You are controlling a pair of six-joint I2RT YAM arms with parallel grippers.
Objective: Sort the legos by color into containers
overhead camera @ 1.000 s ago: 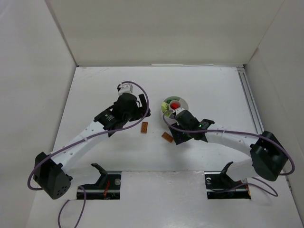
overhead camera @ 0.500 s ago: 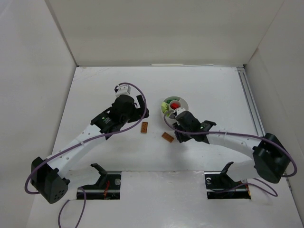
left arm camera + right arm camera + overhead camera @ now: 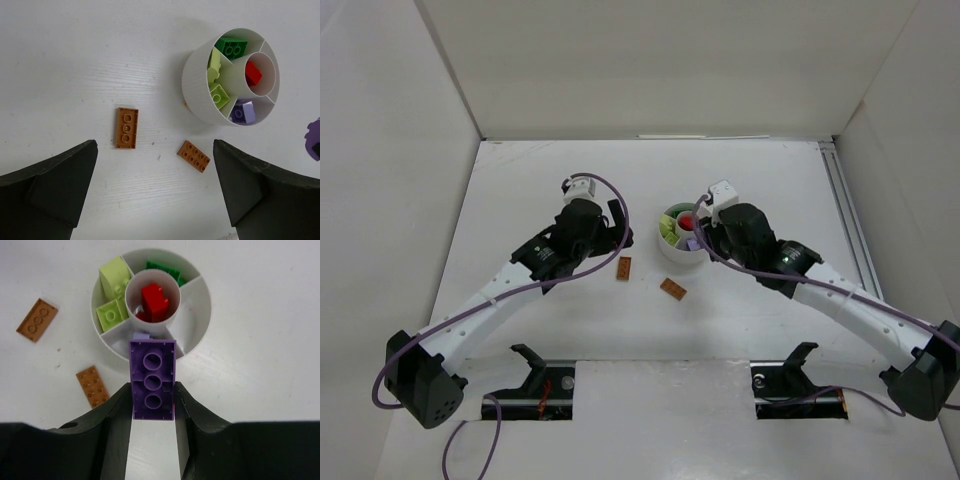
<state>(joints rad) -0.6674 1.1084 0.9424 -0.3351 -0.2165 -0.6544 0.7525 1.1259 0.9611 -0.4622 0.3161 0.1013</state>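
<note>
The round white tub holds red, green, yellow-green and purple legos in separate sections. My right gripper is shut on a purple brick, held studs-down just above the tub's near rim. A bit of purple shows in the section behind the brick. Two orange-brown plates lie flat on the table left of the tub. My left gripper hangs open above these plates, touching nothing. In the top view the right gripper is at the tub's right side.
White walls enclose the table on three sides. A metal rail runs along the right edge. The left arm hovers close to the tub's left, with the two arms' wrists about two tub widths apart.
The right arm rose from beside the nearer orange-brown plate and swung back to the tub, its jaws now shut on the purple brick. The left arm barely shifted.
</note>
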